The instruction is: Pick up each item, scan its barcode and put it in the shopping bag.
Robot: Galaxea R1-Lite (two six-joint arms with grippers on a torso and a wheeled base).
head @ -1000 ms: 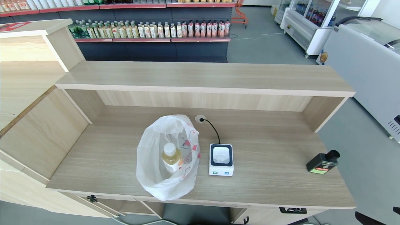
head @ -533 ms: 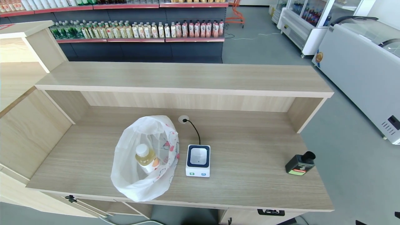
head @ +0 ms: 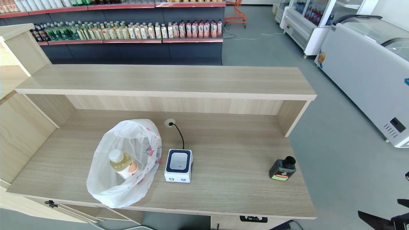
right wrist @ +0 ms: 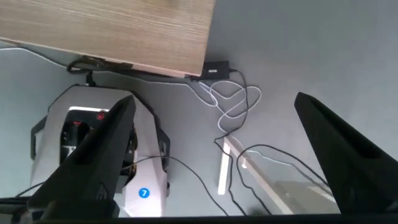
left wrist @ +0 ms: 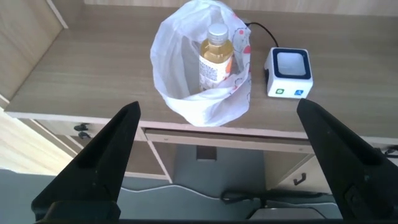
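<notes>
Standing in the shopping bag [head: 123,166] at the head frame's lower left is a yellow drink bottle [head: 122,163]; the scanner [head: 178,165] sits just beside it, and a dark bottle [head: 282,168] sits near the desk's [head: 230,195] right end. The left hand [left wrist: 217,109] and right hand [right wrist: 214,98] are both spread open.

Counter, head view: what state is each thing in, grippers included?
shopping bag: mouth open, standing on the counter.
drink bottle: capped, inside the bag.
scanner: face up, cable attached.
dark bottle: on the counter, not bagged.
left gripper: open, empty.
right gripper: open, empty.
</notes>
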